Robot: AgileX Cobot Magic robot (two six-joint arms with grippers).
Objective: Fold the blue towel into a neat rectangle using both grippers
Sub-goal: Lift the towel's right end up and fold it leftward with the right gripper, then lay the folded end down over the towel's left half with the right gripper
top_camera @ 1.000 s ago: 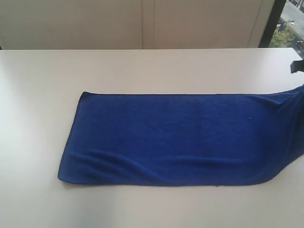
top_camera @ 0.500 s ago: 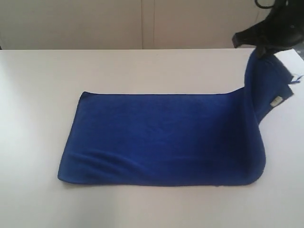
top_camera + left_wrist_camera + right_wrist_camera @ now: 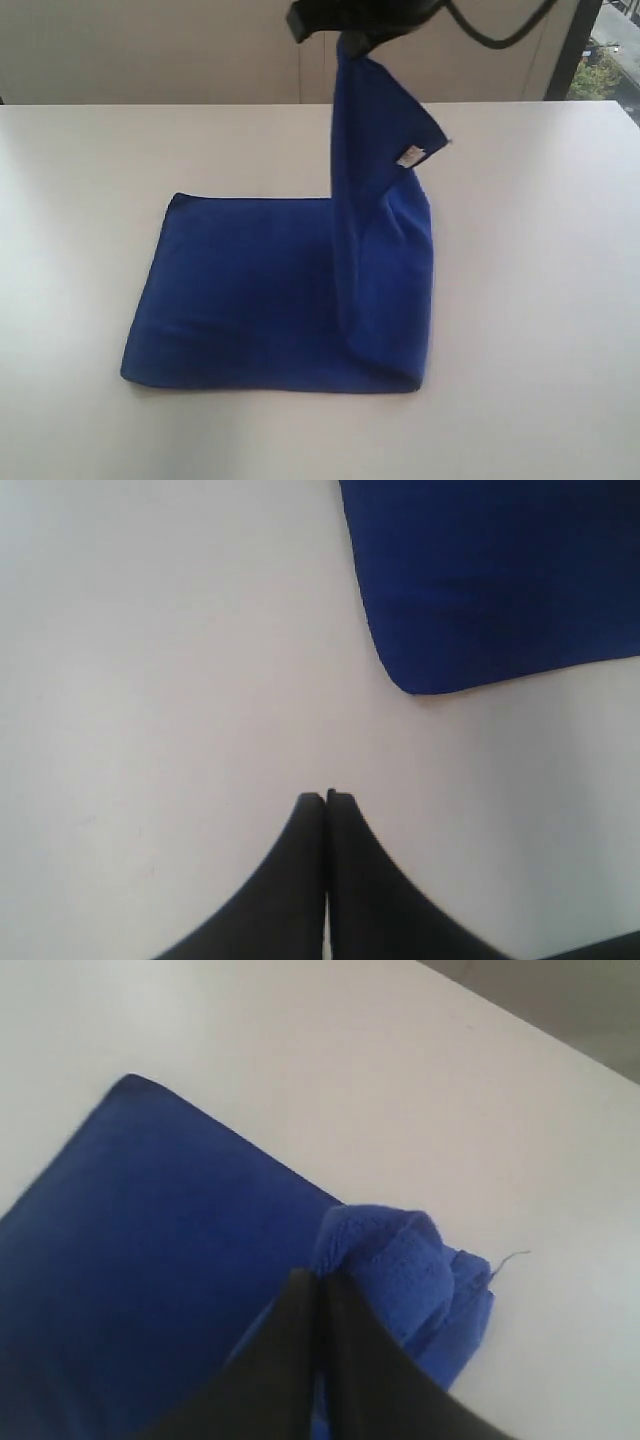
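The blue towel (image 3: 250, 290) lies on the white table with its right end lifted high, hanging as a vertical sheet (image 3: 375, 190). A small white label (image 3: 410, 155) shows on the raised part. My right gripper (image 3: 350, 38) is at the top of the exterior view, shut on the raised towel end; in the right wrist view its fingers (image 3: 318, 1278) pinch bunched blue cloth (image 3: 400, 1260). My left gripper (image 3: 326, 796) is shut with nothing in it, hovering over bare table, apart from a towel corner (image 3: 420, 680). It is not visible in the exterior view.
The white table (image 3: 540, 300) spreads wide around the towel. A pale wall (image 3: 150, 50) runs behind the far edge, and a dark window frame (image 3: 565, 50) stands at the back right.
My right gripper has carried the towel's right end up and leftward across the table, from the far right to above the middle. The flat part has shortened.
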